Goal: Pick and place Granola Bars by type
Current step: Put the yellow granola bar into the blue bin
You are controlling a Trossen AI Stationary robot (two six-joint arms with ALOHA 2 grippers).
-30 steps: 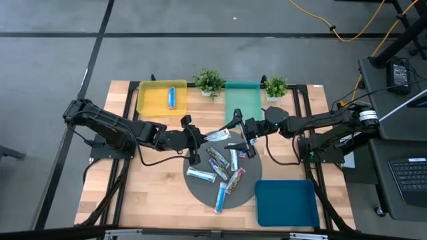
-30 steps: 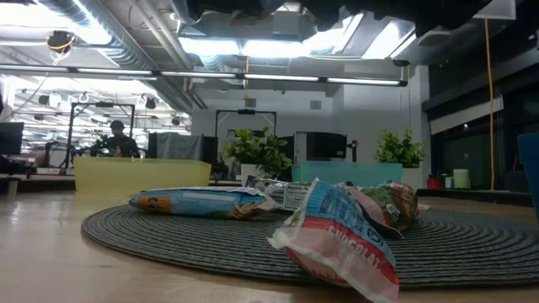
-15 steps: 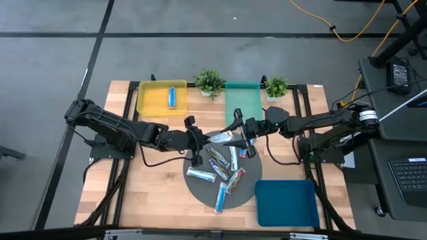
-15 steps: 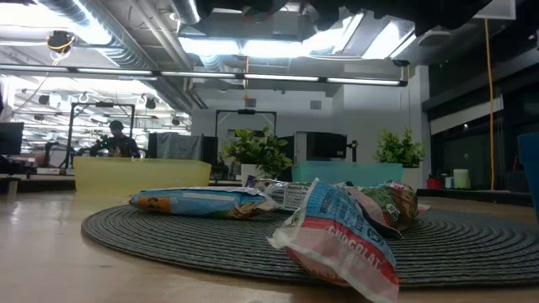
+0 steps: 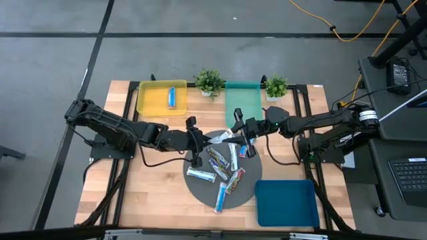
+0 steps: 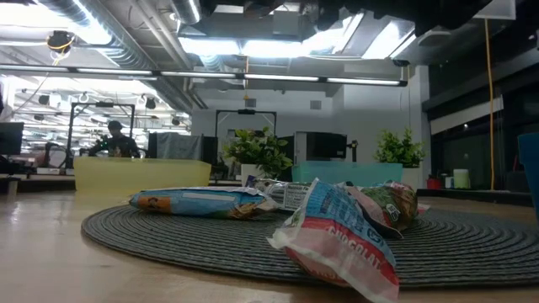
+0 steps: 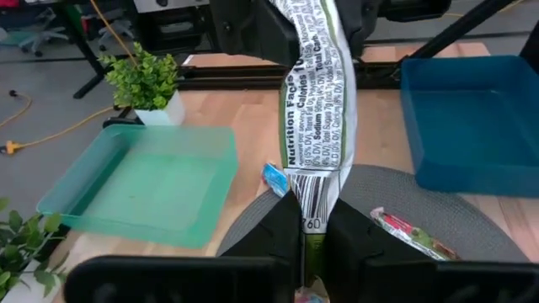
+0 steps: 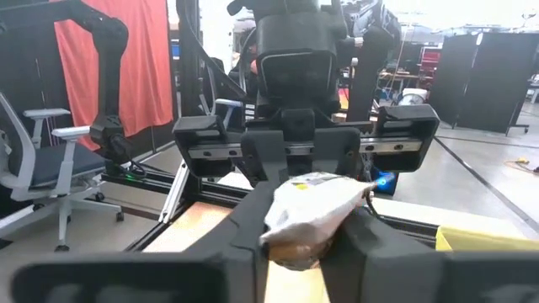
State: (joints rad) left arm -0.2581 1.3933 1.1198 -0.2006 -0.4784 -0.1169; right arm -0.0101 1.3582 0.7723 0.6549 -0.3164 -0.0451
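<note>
A granola bar in a white-and-green wrapper (image 5: 219,136) hangs above the far edge of the round grey mat (image 5: 200,190), stretched between my two grippers. My left gripper (image 5: 204,141) is shut on the end toward the table's left. My right gripper (image 5: 234,135) is closing on the other end. Several more granola bars (image 5: 223,177) lie flat on the mat. One blue bar (image 5: 171,97) lies in the yellow tray (image 5: 150,100). My left gripper pinches the bar's barcode end (image 7: 308,220) between its two fingers, coming from the table's left and slanting a little downward. The bar runs on along the fingers' line, lifted clear of the mat. My right gripper is closing on the bar's opposite end (image 8: 313,202) between its two fingers, level, from the table's right. That end bulges out past the fingers (image 8: 244,227), clear of the mat.
A green tray (image 5: 242,100) stands at the far edge, between two small potted plants (image 5: 209,81) (image 5: 276,85). A blue tray (image 5: 287,203) sits at the near right beside the mat. Bare wood lies at the near left.
My right gripper has been closing on the free end of the bar that my left gripper holds up. Both arms have stayed in place, and the bar has kept its place between them.
</note>
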